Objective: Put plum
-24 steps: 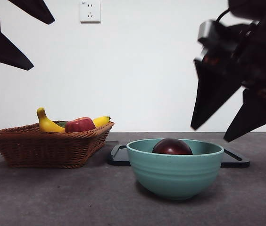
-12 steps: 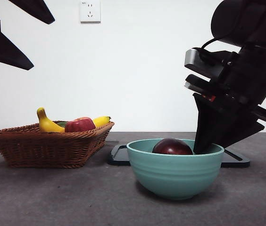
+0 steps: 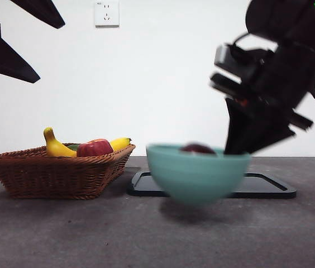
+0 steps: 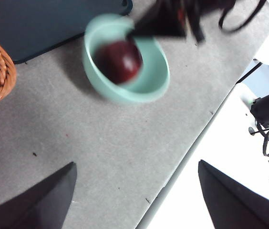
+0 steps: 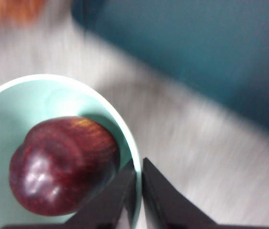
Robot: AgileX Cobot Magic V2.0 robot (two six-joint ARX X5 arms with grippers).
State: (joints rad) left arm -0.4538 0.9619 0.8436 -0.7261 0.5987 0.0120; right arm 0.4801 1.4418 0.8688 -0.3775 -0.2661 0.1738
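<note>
The dark maroon plum [image 3: 197, 148] lies inside a teal bowl [image 3: 196, 176]. My right gripper [image 3: 238, 149] is shut on the bowl's rim at its right side and holds the bowl, blurred, off the table. In the right wrist view the jaws [image 5: 138, 164] pinch the rim of the bowl [image 5: 10, 119] with the plum [image 5: 60, 167] just beside them. The left wrist view shows the bowl [image 4: 149, 86], the plum [image 4: 118, 61] and the right gripper [image 4: 163, 24] from high above. My left gripper [image 4: 136, 163] is open and empty, waiting at the upper left [image 3: 50, 53].
A wicker basket [image 3: 51, 173] at the left holds a red apple [image 3: 94, 148] and a banana [image 3: 54, 146]. A black tray [image 3: 269, 187] lies behind the bowl. The table's edge [image 4: 187, 157] runs close to the bowl's side.
The right gripper came down to the bowl's right rim, shut on it, and now lifts the bowl with the plum up and slightly left. The left arm has not moved.
</note>
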